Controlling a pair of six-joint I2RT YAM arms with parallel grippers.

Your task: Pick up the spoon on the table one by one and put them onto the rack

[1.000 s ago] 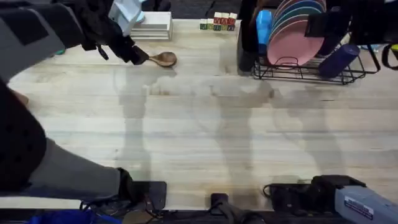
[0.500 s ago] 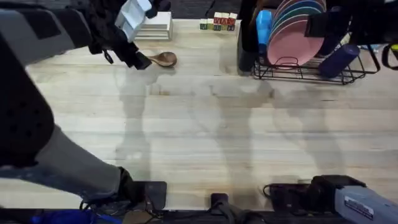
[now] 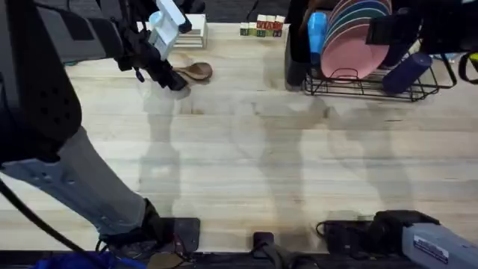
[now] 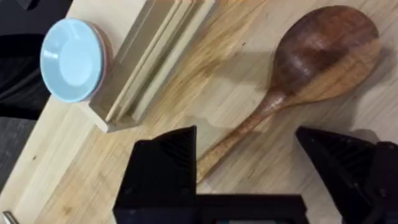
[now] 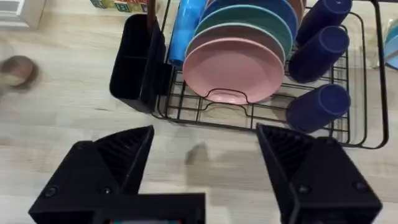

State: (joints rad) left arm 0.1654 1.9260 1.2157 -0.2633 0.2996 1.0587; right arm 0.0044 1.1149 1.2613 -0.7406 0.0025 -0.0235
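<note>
**One spoon at the far edge, left gripper over its handle**

One spoon (image 4: pixel 298 81) lay flat on the table (image 3: pixel 246 164) near its far edge, just beside a white stacked tray (image 4: pixel 152 59). Its long axis ran along that edge, bowl toward the rack (image 5: pixel 249 106). Left gripper (image 4: pixel 255 165) straddled the handle, jaws wide. Right gripper (image 5: pixel 205 171) gaped wide, empty, facing the rack's plates (image 5: pixel 233 68).

The spoon (image 3: pixel 196 72) lies on the table (image 3: pixel 246 164) at its far left, just before the stacked tray (image 3: pixel 187 30). The rack (image 3: pixel 366 78) stands far right, plates (image 3: pixel 355 37) upright in it, its utensil cup (image 5: pixel 138 62) on its left end.
</note>
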